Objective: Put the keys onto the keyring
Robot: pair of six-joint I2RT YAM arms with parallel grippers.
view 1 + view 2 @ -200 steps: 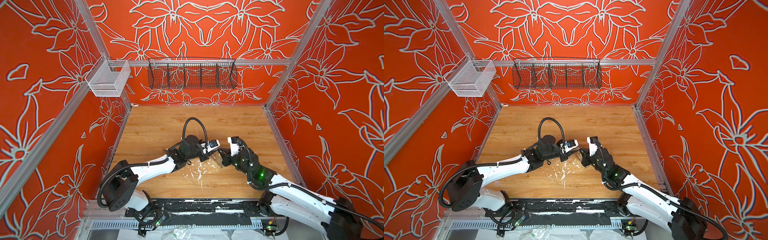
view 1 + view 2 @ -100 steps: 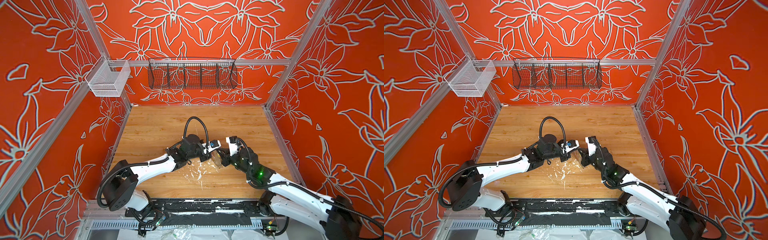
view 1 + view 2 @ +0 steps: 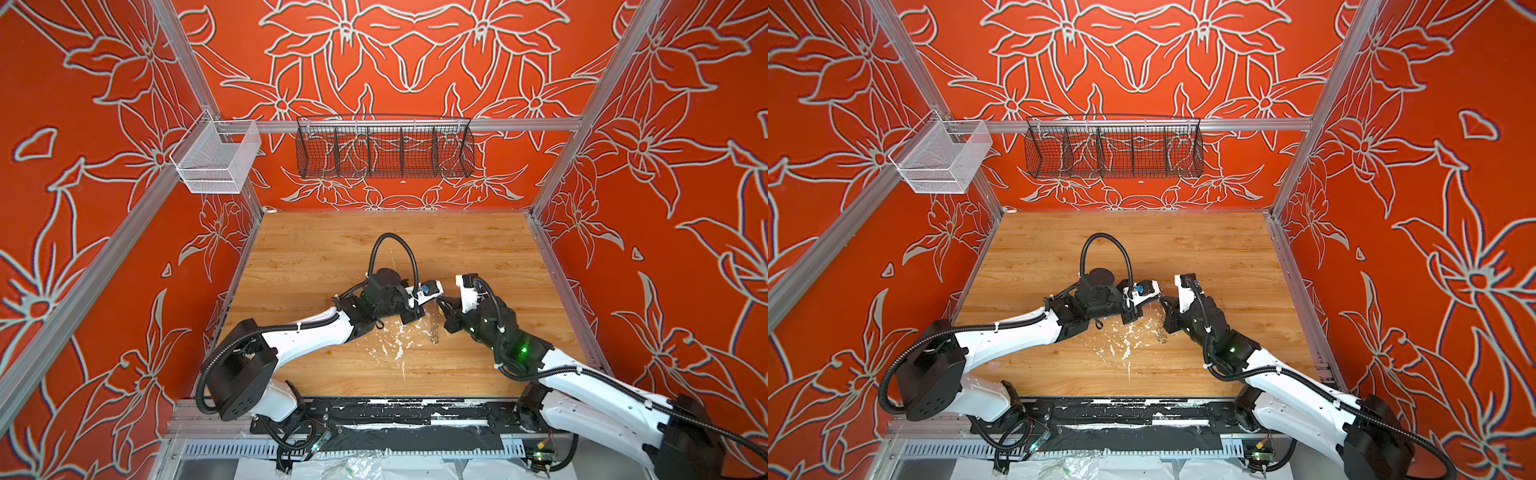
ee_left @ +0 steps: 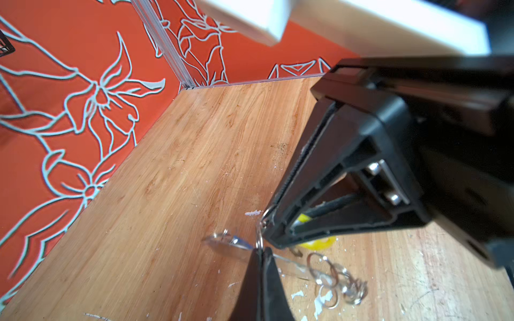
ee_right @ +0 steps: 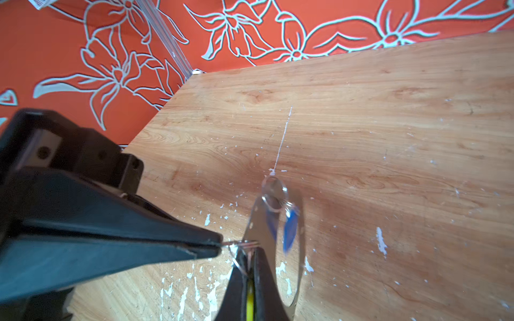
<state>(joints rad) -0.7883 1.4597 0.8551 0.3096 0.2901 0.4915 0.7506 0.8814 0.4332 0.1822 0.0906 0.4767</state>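
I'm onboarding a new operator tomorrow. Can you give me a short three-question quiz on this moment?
1. True or false: the left gripper and the right gripper are both shut.
2. What colour is the key tag between the right gripper's fingers? A blue, B yellow, C red.
3. Fill in: the left gripper pinches a small metal ____.
Key: 1 true; 2 B; 3 split ring.

clear flat keyring [image 5: 274, 244] raised off table, blue-tagged key [image 5: 289, 230] hanging.
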